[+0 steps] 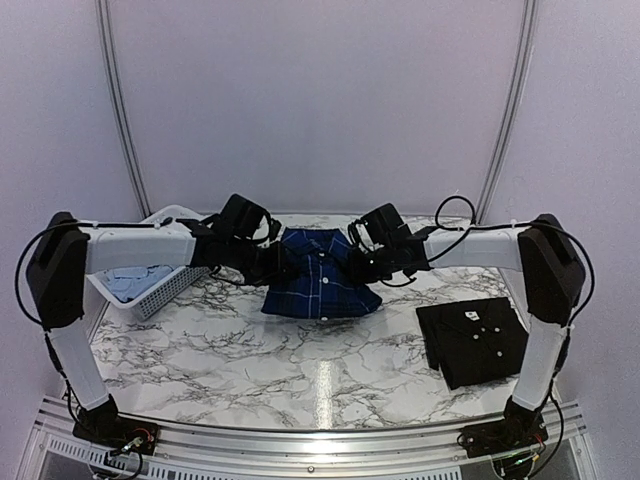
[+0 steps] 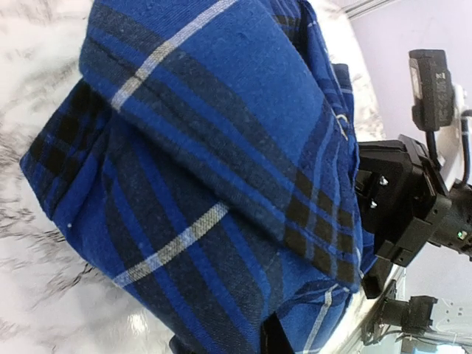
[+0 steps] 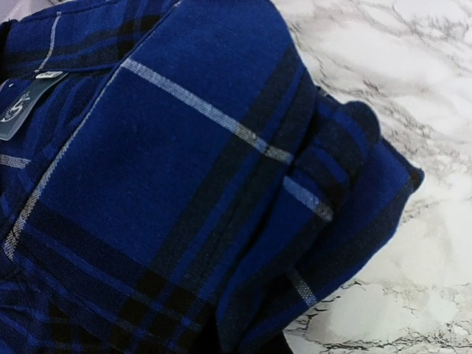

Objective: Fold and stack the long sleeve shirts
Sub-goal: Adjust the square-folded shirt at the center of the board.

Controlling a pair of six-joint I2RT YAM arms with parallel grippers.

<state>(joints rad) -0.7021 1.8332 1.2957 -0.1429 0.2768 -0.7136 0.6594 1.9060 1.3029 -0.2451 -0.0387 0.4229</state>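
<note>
A: One plaid shirt point(image 1: 322, 278): where are we finding it?
B: We are seeing it bunched at the table's point(image 1: 300, 370) far middle. The right gripper point(image 1: 362, 262) is clenching its right edge; the left gripper point(image 1: 278, 265) is meeting its left edge, and we cannot tell its grip.

Robot test booth in a laboratory.

A left arm point(image 1: 135, 243) and a right arm point(image 1: 485, 243), jointed machines in black and white, are bolted to a ribbed metal rail point(image 1: 320, 440) at the near edge of a marble-patterned table point(image 1: 260, 370). Plain pale walls point(image 1: 320, 100) hung on straight metal poles point(image 1: 117, 110) close the bench in.
</note>
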